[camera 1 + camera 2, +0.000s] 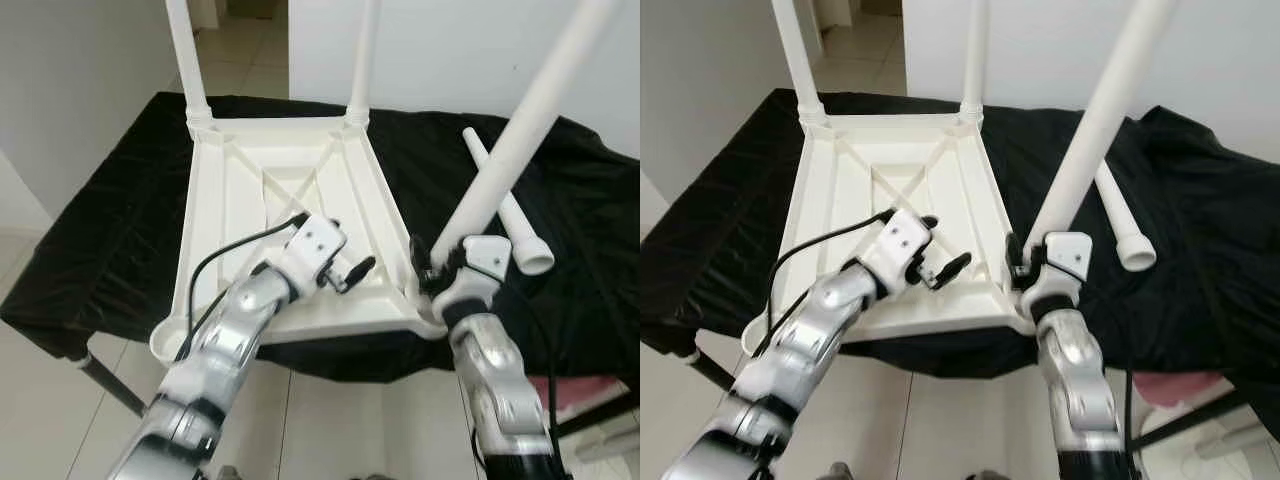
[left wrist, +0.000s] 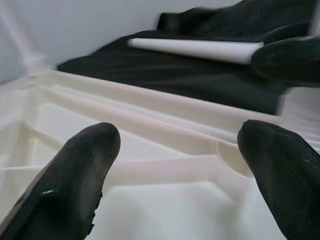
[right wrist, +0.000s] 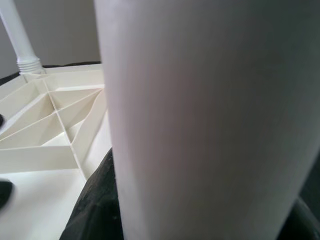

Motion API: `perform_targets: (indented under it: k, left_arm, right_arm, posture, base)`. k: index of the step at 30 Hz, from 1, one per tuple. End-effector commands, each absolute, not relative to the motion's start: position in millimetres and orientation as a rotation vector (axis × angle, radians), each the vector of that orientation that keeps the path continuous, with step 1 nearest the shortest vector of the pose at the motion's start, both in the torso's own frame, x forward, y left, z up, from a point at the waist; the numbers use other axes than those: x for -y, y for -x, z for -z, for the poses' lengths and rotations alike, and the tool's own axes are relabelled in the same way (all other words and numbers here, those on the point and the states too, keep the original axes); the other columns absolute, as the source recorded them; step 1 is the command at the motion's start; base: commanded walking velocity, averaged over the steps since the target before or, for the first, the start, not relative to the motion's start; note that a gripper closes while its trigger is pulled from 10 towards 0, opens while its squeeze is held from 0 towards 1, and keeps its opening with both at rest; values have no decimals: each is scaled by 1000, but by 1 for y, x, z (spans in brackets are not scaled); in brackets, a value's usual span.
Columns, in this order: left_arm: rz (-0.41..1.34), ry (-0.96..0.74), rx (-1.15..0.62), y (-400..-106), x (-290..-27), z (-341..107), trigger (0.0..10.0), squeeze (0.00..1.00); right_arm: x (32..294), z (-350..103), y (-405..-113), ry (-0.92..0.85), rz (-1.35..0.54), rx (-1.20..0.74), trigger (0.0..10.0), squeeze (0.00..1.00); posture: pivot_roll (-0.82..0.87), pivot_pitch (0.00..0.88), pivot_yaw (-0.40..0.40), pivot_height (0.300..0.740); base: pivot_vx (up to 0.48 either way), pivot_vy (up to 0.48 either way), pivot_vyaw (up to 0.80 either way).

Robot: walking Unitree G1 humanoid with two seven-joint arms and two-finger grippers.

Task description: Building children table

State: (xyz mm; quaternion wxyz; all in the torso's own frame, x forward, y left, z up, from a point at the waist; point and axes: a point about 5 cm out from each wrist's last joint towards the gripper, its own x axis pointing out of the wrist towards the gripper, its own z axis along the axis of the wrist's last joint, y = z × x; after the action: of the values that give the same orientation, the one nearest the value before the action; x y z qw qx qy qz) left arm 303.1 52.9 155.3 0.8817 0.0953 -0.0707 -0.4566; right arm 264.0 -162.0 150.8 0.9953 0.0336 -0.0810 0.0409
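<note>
White walls (image 1: 90,80) enclose a pale tiled floor (image 1: 330,420); a black cloth (image 1: 110,250) drapes the table, doorway (image 1: 240,40) behind.

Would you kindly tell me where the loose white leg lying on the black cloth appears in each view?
Left eye view: the loose white leg lies right of centre, beside the upturned table top.
Right eye view: right of centre.
Left wrist view: a pale bar near the top.
Right wrist view: not in it.
Shared landmark: the table top.
</note>
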Motion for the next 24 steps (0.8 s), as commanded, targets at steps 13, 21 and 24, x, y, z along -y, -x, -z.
perform_targets:
  k: [13, 21, 24]
  left_arm:
    - [1211, -154, 88, -266, -54, -155, 10000, 0]
    - [1297, -163, 45, -253, -59, -157, 10000, 0]
    - [1301, -128, 34, -251, -61, -161, 10000, 0]
  right_arm:
    - [176, -122, -246, -17, -31, 143, 10000, 0]
    - [171, -120, -251, 56, -132, 170, 10000, 0]
    - [167, -119, -251, 137, -209, 190, 10000, 0]
  posture:
    - [-47, 0, -34, 740]
    - [-47, 0, -27, 740]
    - [-41, 0, -26, 740]
  base:
    - [0, 0, 0]
    - [0, 0, 0]
    - [0, 0, 0]
